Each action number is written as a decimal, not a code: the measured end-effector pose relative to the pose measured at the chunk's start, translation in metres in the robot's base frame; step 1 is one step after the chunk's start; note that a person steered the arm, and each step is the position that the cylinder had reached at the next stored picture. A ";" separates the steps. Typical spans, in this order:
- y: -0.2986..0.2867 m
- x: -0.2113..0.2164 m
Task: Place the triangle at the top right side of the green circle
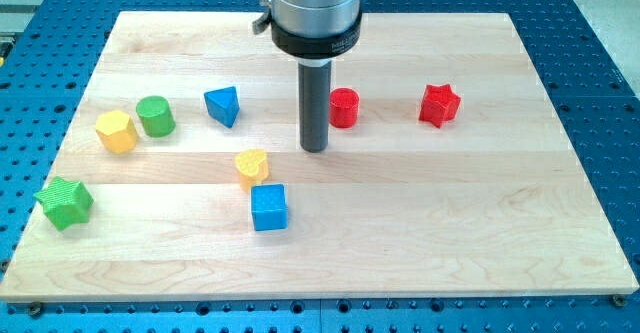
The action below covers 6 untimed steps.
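Here, nearest the view's bottom, we see the blue cube (269,207) lying on the pale wooden table (480,223), with the green star (64,202) well off toward the view's left edge at about the same depth. Just above the cube, close to it though we cannot tell whether they touch, sits the yellow heart (252,166). Farther back, my tip (315,150) rests on the table, up and to the right of the heart and apart from it; the rod carries no hand, so nothing is grasped and there is no grip to report. Behind that line, at the view's left, the yellow hexagon (116,131) and the green circle (155,116) stand just beside each other, the circle slightly higher and to the right. The blue triangle (223,105) lies to the right of the green circle at roughly the same height, clearly separate from it, and to the left of the rod. Beyond the rod's right side stands the red cylinder (344,107), very near the shaft, and farther right the red star (439,104) sits alone.
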State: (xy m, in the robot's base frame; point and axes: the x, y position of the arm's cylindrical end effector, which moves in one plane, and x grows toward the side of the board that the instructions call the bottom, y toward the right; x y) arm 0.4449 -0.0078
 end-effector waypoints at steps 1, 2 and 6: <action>0.000 -0.006; 0.002 -0.006; -0.073 0.008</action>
State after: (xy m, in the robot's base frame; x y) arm 0.4526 -0.0807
